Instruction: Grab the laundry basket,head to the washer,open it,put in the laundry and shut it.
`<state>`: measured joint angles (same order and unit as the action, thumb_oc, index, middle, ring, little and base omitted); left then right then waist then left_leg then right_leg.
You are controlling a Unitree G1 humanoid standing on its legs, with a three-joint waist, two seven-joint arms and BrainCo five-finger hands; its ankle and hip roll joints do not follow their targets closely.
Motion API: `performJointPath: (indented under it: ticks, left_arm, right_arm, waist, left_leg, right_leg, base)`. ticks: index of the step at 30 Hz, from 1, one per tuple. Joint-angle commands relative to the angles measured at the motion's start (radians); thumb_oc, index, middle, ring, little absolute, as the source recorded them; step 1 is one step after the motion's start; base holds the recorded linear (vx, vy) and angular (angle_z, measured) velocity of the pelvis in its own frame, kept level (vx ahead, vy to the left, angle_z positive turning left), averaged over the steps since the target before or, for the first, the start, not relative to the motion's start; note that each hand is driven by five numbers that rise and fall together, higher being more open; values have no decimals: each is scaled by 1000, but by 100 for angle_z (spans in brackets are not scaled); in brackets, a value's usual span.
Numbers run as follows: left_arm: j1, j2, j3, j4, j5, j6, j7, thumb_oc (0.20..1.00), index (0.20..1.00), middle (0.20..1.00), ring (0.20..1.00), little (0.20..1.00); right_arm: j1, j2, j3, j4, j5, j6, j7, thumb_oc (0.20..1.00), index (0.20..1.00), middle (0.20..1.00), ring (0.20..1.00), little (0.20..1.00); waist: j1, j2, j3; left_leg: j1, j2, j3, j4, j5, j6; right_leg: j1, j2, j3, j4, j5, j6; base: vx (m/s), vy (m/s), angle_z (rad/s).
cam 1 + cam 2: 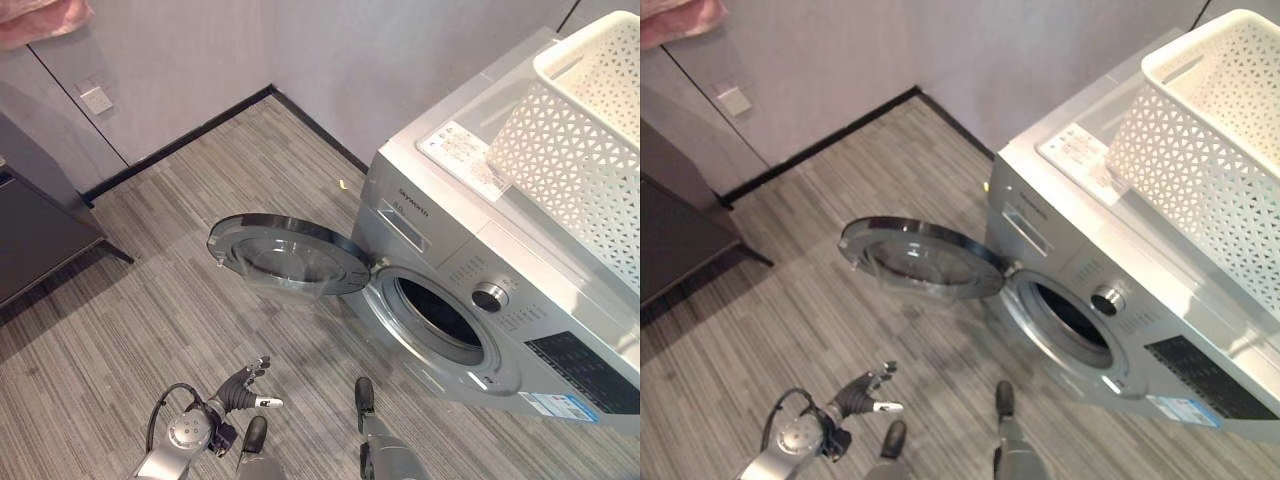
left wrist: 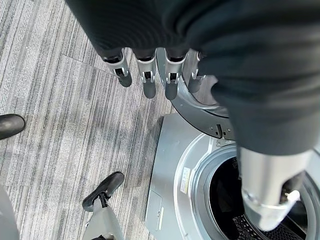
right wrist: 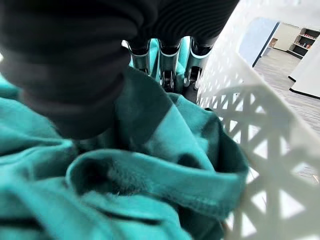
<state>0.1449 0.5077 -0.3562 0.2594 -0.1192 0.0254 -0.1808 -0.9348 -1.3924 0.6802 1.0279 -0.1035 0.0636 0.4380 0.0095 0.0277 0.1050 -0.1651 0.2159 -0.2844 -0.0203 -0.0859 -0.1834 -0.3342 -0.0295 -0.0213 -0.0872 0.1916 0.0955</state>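
My left hand [image 1: 243,388] hangs relaxed, fingers straight, well above the floor at seven o'clock. The washer [image 1: 500,310] door [image 1: 285,255] stands open. At two o'clock, my right hand [image 3: 165,65] digs into teal laundry [image 3: 140,165] inside the basket [image 1: 580,140]; grip unclear.

— Where's the left hand [image 1: 243,385]?
— Low, arm bent, fingers [image 2: 149,80] straight and spread, holding nothing.
— The right hand [image 3: 165,65]?
— Reaching forward and down, fingers pushed into teal cloth [image 3: 150,165]; I can't tell the grip.
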Motion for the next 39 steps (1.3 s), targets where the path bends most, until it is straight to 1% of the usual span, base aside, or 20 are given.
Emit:
performJointPath:
  ticks: [1,5,11,17,18,19,20,22,23,26,27,31,33,35,38,39]
  left_arm:
    - [-33,7,0,-97,-12,-32,-6,1000,1000,1000,1000,1000]
    - [-27,3,1,-93,-20,-35,-3,1000,1000,1000,1000,1000]
    - [-36,-2,3,-62,-29,-45,18,1000,1000,1000,1000,1000]
    - [-43,4,5,-34,-30,-61,30,1000,1000,1000,1000,1000]
    - [-44,5,5,-33,-29,-62,30,1000,1000,1000,1000,1000]
    - [-45,3,0,-20,-22,-66,31,1000,1000,1000,1000,1000]
    - [-47,5,-4,-13,-22,-67,33,1000,1000,1000,1000,1000]
    - [-53,13,-8,-5,-19,-72,36,1000,1000,1000,1000,1000]
    - [-53,12,-7,-5,-19,-72,36,1000,1000,1000,1000,1000]
    - [-55,9,-8,3,-16,-77,44,1000,1000,1000,1000,1000]
    - [-55,16,-11,4,-14,-78,48,1000,1000,1000,1000,1000]
    - [-56,25,-11,9,-7,-77,60,1000,1000,1000,1000,1000]
    - [-58,28,-7,14,-2,-76,68,1000,1000,1000,1000,1000]
    - [-59,31,-7,18,1,-75,78,1000,1000,1000,1000,1000]
    - [-65,23,-4,24,0,-74,91,1000,1000,1000,1000,1000]
    - [-65,18,-2,25,1,-74,93,1000,1000,1000,1000,1000]
  right_arm:
    - [84,90,90,-23,58,-17,37,200,200,200,200,200]
    - [55,91,23,14,102,-25,-34,200,200,200,200,200]
    - [17,104,-157,79,183,-63,-220,200,200,200,200,200]
    - [-33,73,-266,-19,270,-100,-354,200,200,200,200,200]
    - [-29,73,-269,-21,270,-99,-355,200,200,200,200,200]
    - [-38,72,-293,-48,281,-116,-401,200,200,200,200,200]
    - [-43,67,-310,-61,291,-120,-417,200,200,200,200,200]
    - [-94,54,-308,-83,305,-125,-453,200,200,200,200,200]
    - [-98,54,-303,-82,305,-125,-454,200,200,200,200,200]
    - [-178,48,-274,-88,336,-131,-489,200,200,200,200,200]
    - [-211,47,-272,-82,355,-132,-504,200,200,200,200,200]
    - [-346,50,-207,-8,391,-128,-544,200,200,200,200,200]
    - [-442,50,-147,43,409,-125,-562,200,200,200,200,200]
    - [-507,52,-122,60,434,-123,-588,200,200,200,200,200]
    - [-567,39,-97,31,468,-133,-625,200,200,200,200,200]
    - [-568,35,-101,9,474,-138,-637,200,200,200,200,200]
  waist:
    - [13,30,62]
    - [10,31,53]
    - [9,28,32]
    - [-1,11,-2]
    - [-1,11,-1]
    - [-2,6,-14]
    - [-1,1,-19]
    - [1,-15,-38]
    - [0,-14,-36]
    - [4,-30,-54]
    - [8,-40,-64]
    - [18,-60,-85]
    - [21,-65,-94]
    - [23,-73,-104]
    - [21,-76,-112]
    - [20,-74,-117]
  left_leg:
    - [101,-7,-3,-67,310,36]
    - [107,-6,-3,-67,297,36]
    - [120,-8,0,-67,270,37]
    - [151,-7,6,-67,221,46]
    - [152,-7,6,-67,220,46]
    - [163,-7,6,-67,209,48]
    - [172,-7,5,-67,202,49]
    - [187,-9,7,-66,184,50]
    - [189,-9,8,-66,184,50]
    - [205,-11,10,-66,164,53]
    - [209,-12,9,-66,156,54]
    - [226,-17,9,-65,136,58]
    - [235,-18,9,-65,129,59]
    - [239,-20,10,-65,122,60]
    - [240,-29,1,-63,121,60]
    - [246,-26,2,-65,109,62]
  right_leg:
    - [-31,-16,-31,163,-199,-1]
    - [-17,-17,-33,159,-201,0]
    - [13,-21,-39,146,-200,4]
    - [50,-24,-44,148,-205,9]
    - [52,-24,-45,148,-206,9]
    - [66,-26,-46,149,-208,9]
    - [77,-28,-48,148,-210,10]
    - [102,-32,-52,145,-212,9]
    - [104,-32,-51,144,-212,9]
    - [128,-36,-57,134,-209,11]
    - [135,-37,-58,132,-208,12]
    - [159,-42,-58,126,-206,13]
    - [171,-45,-59,122,-205,15]
    - [181,-48,-61,121,-205,16]
    - [190,-57,-65,118,-196,17]
    - [196,-55,-67,117,-205,18]
  base:
    - [0,0,0]
    - [6,8,4]
    - [0,0,0]
    - [22,16,1]
    - [46,28,-1]
    - [55,26,0]
    - [63,38,2]
    - [35,42,5]
    - [20,40,5]
    - [3,8,2]
    - [30,17,1]
    - [13,16,0]
    - [25,33,3]
    - [19,35,3]
    - [16,32,7]
    - [-11,28,19]
